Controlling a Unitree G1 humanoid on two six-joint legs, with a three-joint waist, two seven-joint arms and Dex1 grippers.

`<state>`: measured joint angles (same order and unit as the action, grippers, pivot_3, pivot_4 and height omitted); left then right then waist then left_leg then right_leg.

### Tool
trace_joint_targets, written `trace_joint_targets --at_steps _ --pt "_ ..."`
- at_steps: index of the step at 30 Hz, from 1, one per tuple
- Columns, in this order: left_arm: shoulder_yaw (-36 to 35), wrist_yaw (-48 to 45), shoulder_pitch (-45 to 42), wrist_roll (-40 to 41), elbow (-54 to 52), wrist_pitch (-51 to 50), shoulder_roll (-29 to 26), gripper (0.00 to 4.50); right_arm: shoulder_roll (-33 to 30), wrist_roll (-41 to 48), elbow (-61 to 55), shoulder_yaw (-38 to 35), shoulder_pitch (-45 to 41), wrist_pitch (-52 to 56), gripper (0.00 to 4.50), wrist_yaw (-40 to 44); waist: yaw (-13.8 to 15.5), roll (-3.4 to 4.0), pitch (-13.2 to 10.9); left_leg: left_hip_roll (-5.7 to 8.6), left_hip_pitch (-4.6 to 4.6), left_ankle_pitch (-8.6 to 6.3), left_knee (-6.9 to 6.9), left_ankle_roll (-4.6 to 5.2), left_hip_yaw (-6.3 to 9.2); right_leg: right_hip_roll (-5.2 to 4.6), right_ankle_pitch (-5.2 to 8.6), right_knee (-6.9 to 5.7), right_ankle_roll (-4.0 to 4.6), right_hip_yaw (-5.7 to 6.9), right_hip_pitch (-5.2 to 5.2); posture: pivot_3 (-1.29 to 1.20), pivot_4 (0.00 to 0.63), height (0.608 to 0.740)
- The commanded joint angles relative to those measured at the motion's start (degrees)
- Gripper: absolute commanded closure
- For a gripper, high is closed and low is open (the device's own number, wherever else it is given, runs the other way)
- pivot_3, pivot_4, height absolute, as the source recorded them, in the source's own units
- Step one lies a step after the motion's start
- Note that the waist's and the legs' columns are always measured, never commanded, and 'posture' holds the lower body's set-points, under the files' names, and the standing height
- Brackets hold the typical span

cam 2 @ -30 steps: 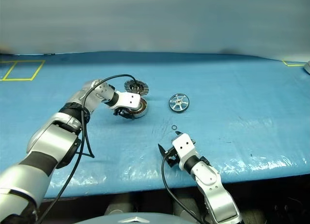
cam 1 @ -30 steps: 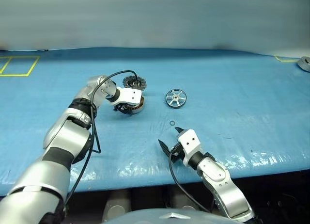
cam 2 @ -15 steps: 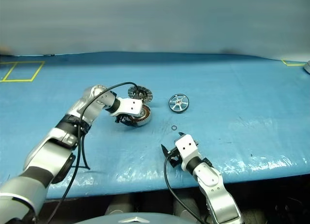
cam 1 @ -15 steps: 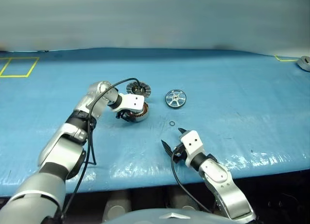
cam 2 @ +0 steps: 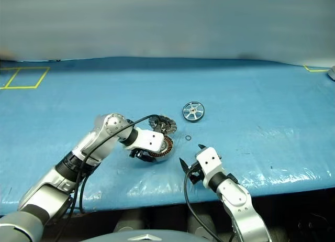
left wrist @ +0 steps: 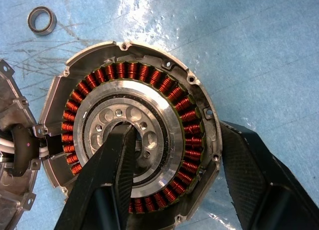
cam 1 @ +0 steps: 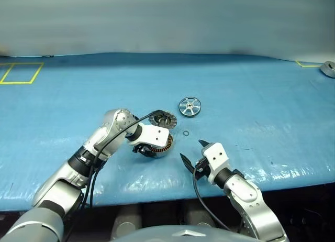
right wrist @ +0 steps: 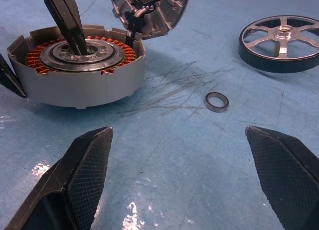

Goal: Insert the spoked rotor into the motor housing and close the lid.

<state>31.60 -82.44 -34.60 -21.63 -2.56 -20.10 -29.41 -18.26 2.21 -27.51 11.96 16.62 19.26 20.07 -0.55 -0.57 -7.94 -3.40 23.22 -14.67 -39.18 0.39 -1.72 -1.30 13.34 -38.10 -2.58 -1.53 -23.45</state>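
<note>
Dragged nearer the table's front edge since a second ago, the motor housing (cam 1: 157,143) now sits at about 9 o'clock from the right gripper (cam 1: 194,152), with its hinged lid (cam 1: 166,118) carried along and open at the housing's 1 o'clock. The left gripper (left wrist: 174,155) pinches the motor housing's wall, one finger (left wrist: 112,170) down in the silver centre and the other outside the rim. The right gripper stands spread wide with nothing between its fingers, hovering low over the blue table cover (cam 1: 251,95).

Counted: one housing with a single ring of copper-orange windings (left wrist: 187,115), one lid, one spoked rotor (cam 1: 189,106) with six spokes lying flat at 12 o'clock from the right gripper, and one small dark ring (cam 1: 186,133) between the rotor and that gripper. No writing can be read on any part.
</note>
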Motion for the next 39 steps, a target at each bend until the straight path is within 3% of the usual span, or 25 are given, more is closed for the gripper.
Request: trace_joint_targets --at_steps 1,18,25,33,36,39 --pt "3.9 -0.5 2.4 -0.3 1.0 -2.1 -0.3 2.28 0.4 -0.2 -1.1 0.2 -0.7 -0.4 0.0 -0.2 0.0 0.0 0.0 0.0 -0.02 0.0 0.0 0.0 -0.01 0.0 0.0 0.0 0.0 -0.01 0.02 0.0 0.15 0.74" --pt "4.4 6.5 4.1 -1.4 0.0 -10.4 2.3 2.28 1.4 -2.3 0.3 2.3 -1.3 -0.4 0.0 -1.1 0.2 0.31 0.5 0.19 -0.43 0.06 0.02 0.11 0.02 -0.08 0.03 0.06 -0.02 -0.3 0.07 0.0 0.15 0.74" --pt "5.0 10.2 4.5 -2.5 0.1 -9.9 2.3 0.02 1.2 -2.5 0.6 2.6 -1.5 -0.4 0.0 -1.2 -0.1 0.16 0.6 0.45 -0.52 0.11 0.04 0.22 0.06 -0.09 0.01 0.07 -0.05 -0.95 0.04 0.0 0.15 0.74" --pt "-1.0 11.6 2.8 4.2 -6.1 -16.3 4.1 0.02 0.9 -1.5 -0.1 2.4 -1.0 -0.3 0.0 -0.3 -0.2 -0.02 0.5 0.42 -0.36 0.11 0.12 0.25 0.0 -0.06 0.0 0.07 -0.08 -1.01 -0.2 0.0 0.15 0.74" --pt "-1.9 3.1 4.8 11.3 -12.6 -9.4 -3.3 0.02 0.6 -1.7 0.4 2.6 -1.1 -0.3 0.0 -0.1 -0.6 -0.13 0.4 0.42 0.0 0.11 0.28 0.25 -0.01 0.02 -0.01 0.05 -0.1 -1.06 -0.32 0.0 0.15 0.74" --pt "-0.2 3.7 5.4 10.0 -11.6 -3.2 -8.1 0.02 0.5 -1.8 1.1 2.6 -1.7 -0.4 0.0 0.2 -0.6 -0.17 0.4 0.38 0.41 0.1 0.47 0.25 0.01 0.2 0.03 0.07 0.01 -1.1 -0.75 0.0 0.15 0.74"
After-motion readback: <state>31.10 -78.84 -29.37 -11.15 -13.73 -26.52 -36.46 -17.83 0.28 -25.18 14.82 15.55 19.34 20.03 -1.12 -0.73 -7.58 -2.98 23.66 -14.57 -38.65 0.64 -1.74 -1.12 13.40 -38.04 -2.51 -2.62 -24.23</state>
